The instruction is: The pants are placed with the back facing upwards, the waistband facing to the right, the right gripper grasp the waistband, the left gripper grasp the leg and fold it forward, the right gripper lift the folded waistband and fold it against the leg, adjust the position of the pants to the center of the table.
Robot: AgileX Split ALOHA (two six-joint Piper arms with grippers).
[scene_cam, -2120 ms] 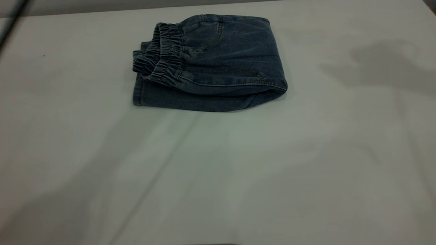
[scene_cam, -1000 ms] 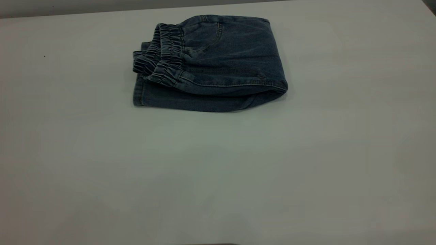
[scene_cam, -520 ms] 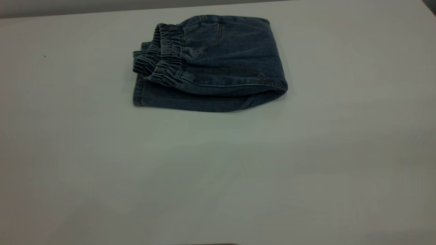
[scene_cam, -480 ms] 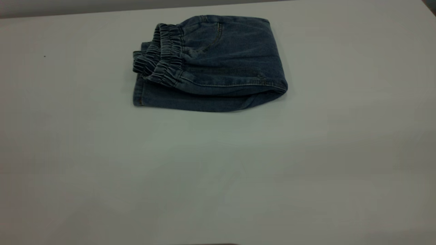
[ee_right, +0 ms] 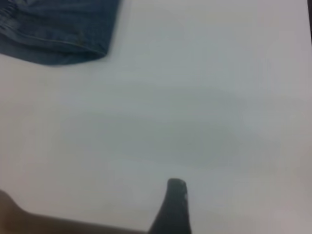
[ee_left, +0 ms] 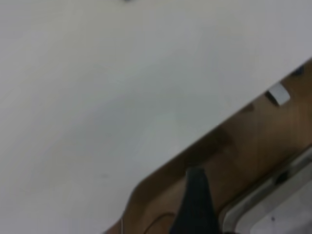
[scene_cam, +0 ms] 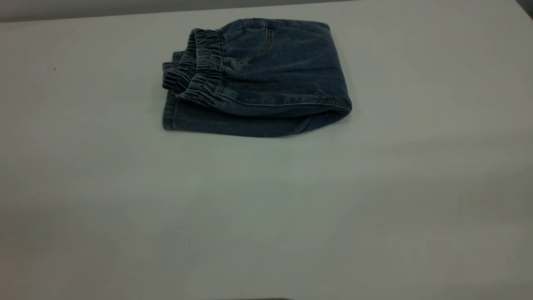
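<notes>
Here the pants (scene_cam: 258, 79) lie folded into a compact bundle on the far half of the table (scene_cam: 266, 208), the waistband (scene_cam: 199, 68) on top toward the exterior view's left. Both arms are withdrawn: the left gripper (ee_left: 197, 204) hangs past the table's edge, the right gripper (ee_right: 173, 204) above bare tabletop, well apart from the denim. Each wrist view shows one dark fingertip only, so how far either claw is open cannot be told, and neither holds anything visible.

The dark arm shadows that were lying across the table (scene_cam: 374, 187) 2.1 s ago, and the dark streak at its far left corner, are gone; only a faint shading is lingering along the near edge, and it is shifting slightly
</notes>
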